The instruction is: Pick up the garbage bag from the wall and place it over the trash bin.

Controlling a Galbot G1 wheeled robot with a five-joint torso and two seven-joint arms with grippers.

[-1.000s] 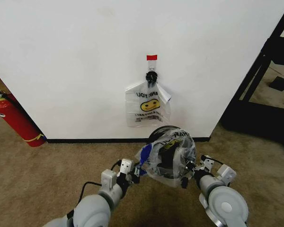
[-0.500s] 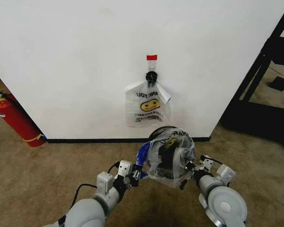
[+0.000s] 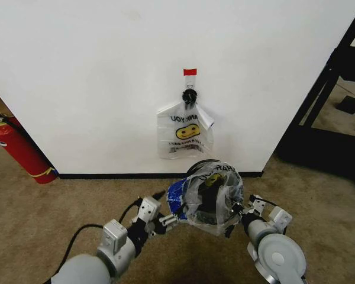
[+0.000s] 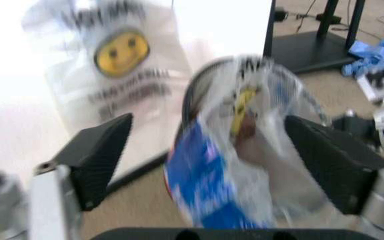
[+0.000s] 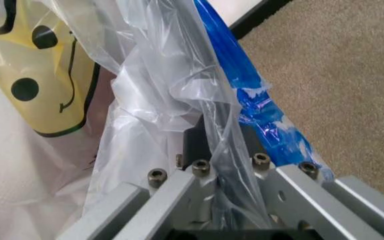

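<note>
Draping garbage bag (image 3: 207, 198) over trash bin (image 3: 196, 166), right gripper (image 3: 234, 218) jaws clamping it, left gripper (image 3: 168, 218) jaws spread

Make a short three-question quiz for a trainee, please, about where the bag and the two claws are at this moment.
1. True or false: the left claw stands open.
2. The garbage bag is: A) lying flat on the floor; B) held at the top of the trash bin; C) hanging on a hook.
3. Which claw pinches the bag's plastic?
Key: 1 true; 2 B; 3 the right claw.
</note>
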